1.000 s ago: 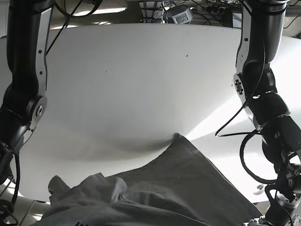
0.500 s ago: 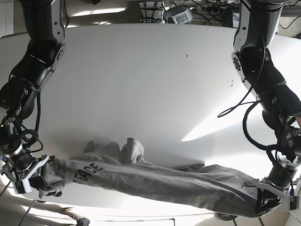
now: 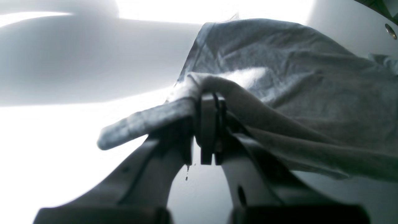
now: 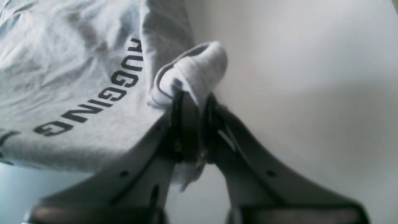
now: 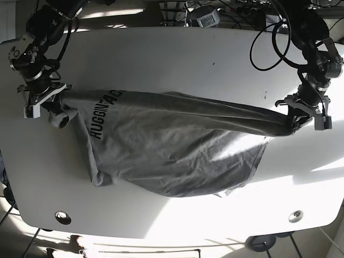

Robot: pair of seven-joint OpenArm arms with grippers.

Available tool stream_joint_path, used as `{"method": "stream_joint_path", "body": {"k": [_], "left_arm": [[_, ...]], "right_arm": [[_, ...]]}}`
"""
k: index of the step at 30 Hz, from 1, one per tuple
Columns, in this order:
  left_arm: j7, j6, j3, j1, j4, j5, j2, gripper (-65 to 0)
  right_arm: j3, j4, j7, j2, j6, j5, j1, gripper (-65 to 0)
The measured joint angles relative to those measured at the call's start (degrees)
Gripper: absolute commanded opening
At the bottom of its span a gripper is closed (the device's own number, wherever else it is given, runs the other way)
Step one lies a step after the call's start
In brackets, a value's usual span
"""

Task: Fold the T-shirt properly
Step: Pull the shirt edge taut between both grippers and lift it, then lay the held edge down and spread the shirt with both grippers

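Shirt stretched between both arms, spreading step

The left gripper (image 5: 303, 114) near the table's (image 5: 177, 48) right edge and the right gripper (image 5: 44, 102) near its left edge are each clamped on a bunched end of the T-shirt (image 5: 172, 145), which sags onto the tabletop middle. Next, I judge: lower it flat, wrinkle-free, before folding.

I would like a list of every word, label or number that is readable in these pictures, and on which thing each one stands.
"HUGGING" in dark capitals, on the grey T-shirt, read whole in the right wrist view.
"HUGGIN", then letters lost in a fold, on the same T-shirt in the base view; after the fold "AC" can be read.
No text shows on the white table, the right gripper or the left gripper.
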State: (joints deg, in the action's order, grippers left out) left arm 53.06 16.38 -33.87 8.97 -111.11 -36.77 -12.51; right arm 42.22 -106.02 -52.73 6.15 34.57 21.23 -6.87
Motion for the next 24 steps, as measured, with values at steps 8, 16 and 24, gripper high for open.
{"method": "stream_joint_path", "body": {"k": [8, 16, 24], "left_arm": [[0.0, 0.2, -4.3, 6.6, 0.0, -0.4, 0.3, -65.0], [0.1, 0.2, -7.3, 11.3, -0.1, -0.6, 0.4, -65.0], [0.1, 0.2, -7.2, 13.1, -0.4, -0.4, 0.4, -58.6]], "right_arm": [[6.3, 3.3, -0.3, -4.6, 0.02, 0.0, -3.5, -62.9], [6.7, 5.7, -0.2, -4.6, 0.22, 0.3, -6.0, -62.9], [6.7, 5.6, 0.0, -5.7, 0.2, 0.2, -8.2, -62.8]]}}
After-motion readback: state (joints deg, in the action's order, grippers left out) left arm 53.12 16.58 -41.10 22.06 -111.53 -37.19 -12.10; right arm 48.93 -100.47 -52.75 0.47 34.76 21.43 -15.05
